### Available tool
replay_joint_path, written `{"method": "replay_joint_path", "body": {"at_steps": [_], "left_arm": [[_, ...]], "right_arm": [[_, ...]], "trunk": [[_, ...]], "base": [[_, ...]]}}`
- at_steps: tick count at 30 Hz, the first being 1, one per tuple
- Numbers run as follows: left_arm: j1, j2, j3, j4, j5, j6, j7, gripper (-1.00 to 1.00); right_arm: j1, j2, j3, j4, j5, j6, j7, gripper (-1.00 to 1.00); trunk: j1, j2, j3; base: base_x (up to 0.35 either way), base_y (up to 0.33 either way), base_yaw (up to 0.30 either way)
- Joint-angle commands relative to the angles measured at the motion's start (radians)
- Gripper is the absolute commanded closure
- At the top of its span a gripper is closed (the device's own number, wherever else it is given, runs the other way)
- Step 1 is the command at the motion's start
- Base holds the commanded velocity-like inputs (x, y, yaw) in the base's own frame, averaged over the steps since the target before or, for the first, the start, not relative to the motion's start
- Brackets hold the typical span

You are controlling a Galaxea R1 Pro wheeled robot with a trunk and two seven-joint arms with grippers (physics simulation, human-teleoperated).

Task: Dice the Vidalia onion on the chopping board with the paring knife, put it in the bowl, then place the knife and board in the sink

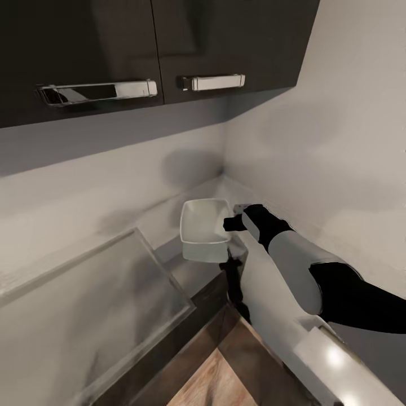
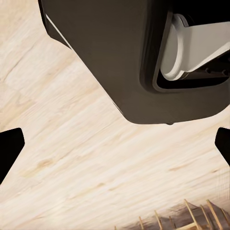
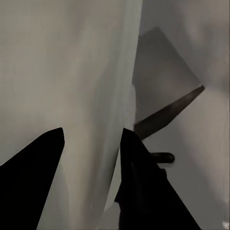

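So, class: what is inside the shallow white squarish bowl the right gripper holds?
The shallow white squarish bowl, pinched at its rim by the right gripper, shows bare white inner walls; no onion pieces are visible.

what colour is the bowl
White, seen best in the head view: bowl.

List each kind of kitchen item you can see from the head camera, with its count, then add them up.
White bowl: 1
Steel cabinet handles: 2
Dark wall cabinet doors: 2
Total: 5
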Motion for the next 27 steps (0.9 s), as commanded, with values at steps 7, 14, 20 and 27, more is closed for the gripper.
{"method": "replay_joint_path", "body": {"at_steps": [7,14,20,27], "left_arm": [[-0.001,0.003,-0.006,0.001,0.004,0.0,-0.004,-1.0],[-0.002,0.011,-0.006,0.0,0.004,-0.025,-0.001,-1.0],[-0.001,0.009,-0.006,0.0,0.004,-0.08,-0.001,-1.0],[-0.001,0.004,-0.006,-0.002,0.005,-0.086,-0.002,-1.0]], "right_arm": [[-0.001,0.023,0.004,-0.003,-0.002,0.004,0.004,1.0],[-0.001,0.023,0.003,-0.013,0.0,-0.055,0.0,1.0],[-0.001,0.023,0.003,-0.004,0.003,-0.125,-0.002,1.0],[0.001,0.023,0.003,0.016,0.001,-0.183,-0.006,1.0]], "trunk": [[0.0,-0.002,-0.002],[0.0,-0.002,-0.001],[0.0,-0.002,0.007],[0.0,-0.002,0.018]], "base": [[-0.276,0.165,0.0],[-0.297,0.133,0.0],[-0.318,0.019,0.0],[-0.314,0.001,0.0]]}}
